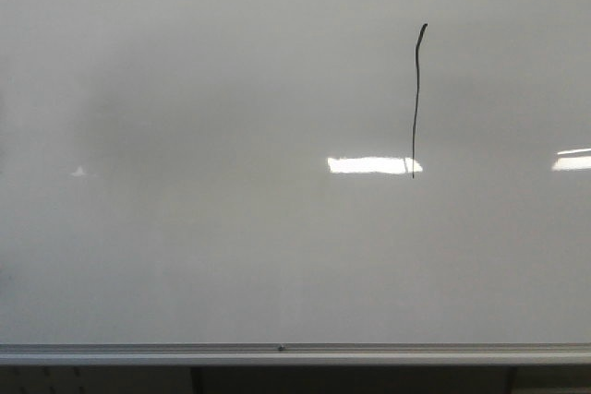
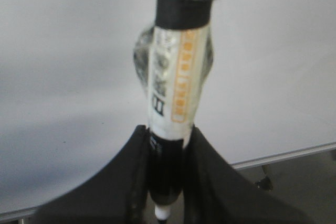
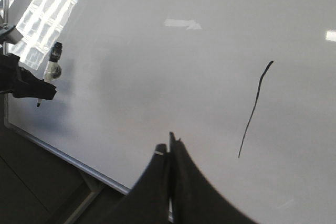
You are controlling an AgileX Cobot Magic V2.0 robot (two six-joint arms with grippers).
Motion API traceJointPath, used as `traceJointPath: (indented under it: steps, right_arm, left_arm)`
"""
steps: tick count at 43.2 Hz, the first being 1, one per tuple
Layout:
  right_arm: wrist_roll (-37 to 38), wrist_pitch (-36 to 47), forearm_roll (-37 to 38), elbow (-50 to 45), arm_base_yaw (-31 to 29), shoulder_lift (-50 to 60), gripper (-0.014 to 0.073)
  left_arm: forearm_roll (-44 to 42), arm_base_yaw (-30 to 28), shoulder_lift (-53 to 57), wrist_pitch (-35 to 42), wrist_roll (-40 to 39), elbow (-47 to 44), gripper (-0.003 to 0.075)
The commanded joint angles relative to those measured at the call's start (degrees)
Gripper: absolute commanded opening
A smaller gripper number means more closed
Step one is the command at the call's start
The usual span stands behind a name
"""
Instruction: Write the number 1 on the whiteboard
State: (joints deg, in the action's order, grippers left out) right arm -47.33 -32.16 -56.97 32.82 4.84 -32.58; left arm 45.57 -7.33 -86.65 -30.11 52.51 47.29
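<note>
Left end effector (image 2: pixel 167 153) clamped on a marker (image 2: pixel 176 85), held off the whiteboard (image 1: pixel 212 228). Right end effector (image 3: pixel 170 148) closed, fingers together, nothing between them. Beyond, the number 1 (image 1: pixel 416 99) stands right of board centre, its foot crossing a bright reflection (image 1: pixel 369 165).

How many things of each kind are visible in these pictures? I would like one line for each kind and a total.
Large glossy pale grey-white whiteboard: 1
Thin black nearly vertical marker stroke, the number 1: 1
Black-and-white marker pen in the left gripper: 1
Black grippers, left, and right gripper: 2
Total: 5
</note>
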Motion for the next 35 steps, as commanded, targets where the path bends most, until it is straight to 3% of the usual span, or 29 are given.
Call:
traceJointPath:
  steps: [1, 20, 23, 35]
  right_arm:
    - [-0.2, 2.3, -2.6, 1.5, -0.3, 0.1, -0.0116]
    - [-0.2, 2.3, -2.6, 1.5, -0.3, 0.1, -0.0116]
    - [-0.2, 2.3, -2.6, 1.5, -0.3, 0.1, -0.0116]
    - [-0.2, 2.3, -2.6, 1.5, -0.3, 0.1, -0.0116]
  left_arm:
    - [2.0, 0.0, -2.3, 2.4, -0.6, 3.6, -0.002]
    - [2.8, 0.0, -9.5, 6.9, -0.6, 7.4, -0.0013]
    - [2.8, 0.0, -9.6, 6.9, -0.6, 7.4, 0.0027]
    - [2.8, 0.0, -9.6, 7.6, -0.6, 7.4, 0.0317]
